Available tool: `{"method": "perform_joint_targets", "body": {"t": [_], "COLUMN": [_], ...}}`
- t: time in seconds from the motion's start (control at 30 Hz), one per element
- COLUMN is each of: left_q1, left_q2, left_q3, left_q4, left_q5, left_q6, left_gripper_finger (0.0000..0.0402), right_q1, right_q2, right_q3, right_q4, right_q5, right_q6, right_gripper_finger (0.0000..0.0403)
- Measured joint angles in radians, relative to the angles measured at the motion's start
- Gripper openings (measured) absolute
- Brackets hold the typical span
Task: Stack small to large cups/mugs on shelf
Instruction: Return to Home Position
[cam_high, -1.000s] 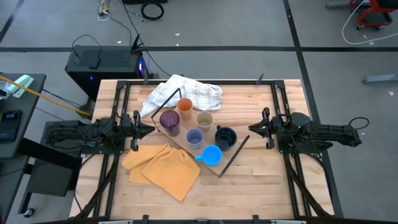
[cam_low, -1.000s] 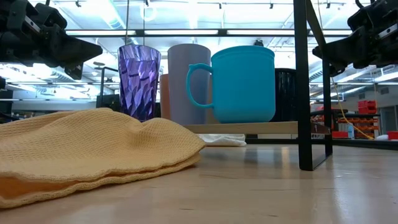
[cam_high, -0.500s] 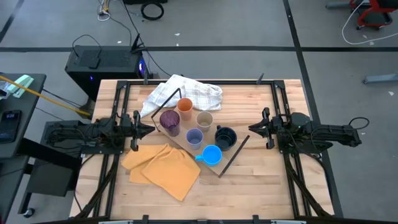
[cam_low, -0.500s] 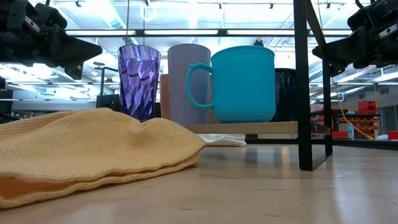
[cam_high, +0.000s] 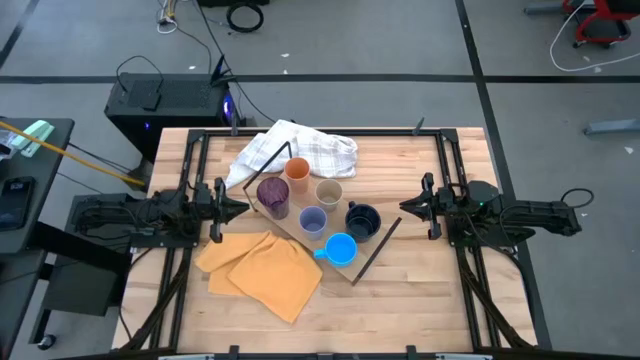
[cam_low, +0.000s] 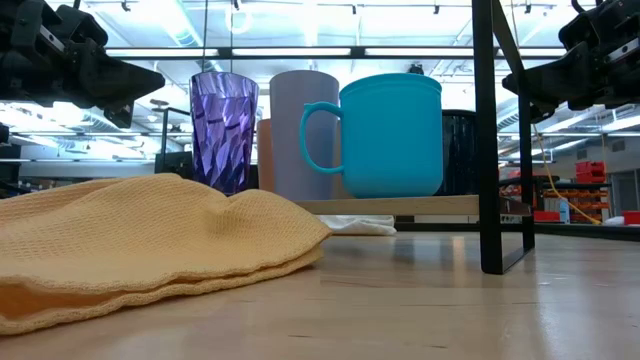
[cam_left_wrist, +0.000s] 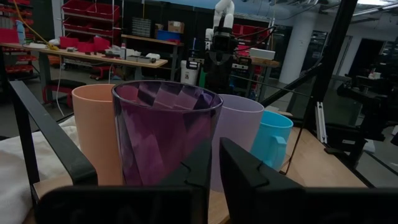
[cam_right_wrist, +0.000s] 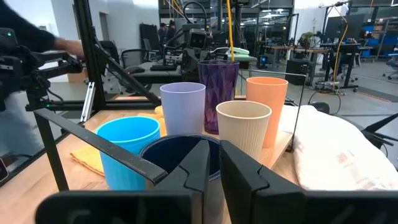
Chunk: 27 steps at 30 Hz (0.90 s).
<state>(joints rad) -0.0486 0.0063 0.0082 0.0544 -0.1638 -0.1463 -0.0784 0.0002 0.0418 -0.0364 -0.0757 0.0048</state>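
Six cups stand upright, on their bases, on the light-wood shelf board (cam_high: 346, 206), which has a black wire frame. They are the dark purple (cam_high: 273, 194), orange (cam_high: 298, 172), tan (cam_high: 329, 192), lavender (cam_high: 313, 221), dark navy (cam_high: 363, 220) and bright blue (cam_high: 341, 249) cups. My left gripper (cam_high: 240, 207) hovers left of the purple cup (cam_left_wrist: 166, 140), shut and holding nothing. My right gripper (cam_high: 405, 207) hovers right of the navy mug (cam_right_wrist: 177, 155), also shut and holding nothing. In the low view the blue mug (cam_low: 390, 135) stands in front.
A yellow-orange cloth (cam_high: 262, 268) lies folded on the table near the shelf's left side. A white checked cloth (cam_high: 295, 148) lies behind the shelf. The black frame post (cam_low: 486, 140) rises at the shelf's right end. Bare wood shows on the near right of the table. A person (cam_right_wrist: 25, 37) moves in the room beyond.
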Motion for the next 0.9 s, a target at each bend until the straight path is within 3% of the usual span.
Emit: {"method": "perform_joint_targets", "body": {"t": [0.9], "left_q1": [0.0], "left_q2": [0.0], "left_q3": [0.0], "left_q4": [0.0], "left_q5": [0.0], "left_q6": [0.0], "left_gripper_finger": [0.0035], "right_q1": [0.0], "right_q2": [0.0], "right_q3": [0.0], "right_q4": [0.0], "right_q5": [0.0], "right_q6": [0.0], "right_gripper_finger": [0.0045]}}
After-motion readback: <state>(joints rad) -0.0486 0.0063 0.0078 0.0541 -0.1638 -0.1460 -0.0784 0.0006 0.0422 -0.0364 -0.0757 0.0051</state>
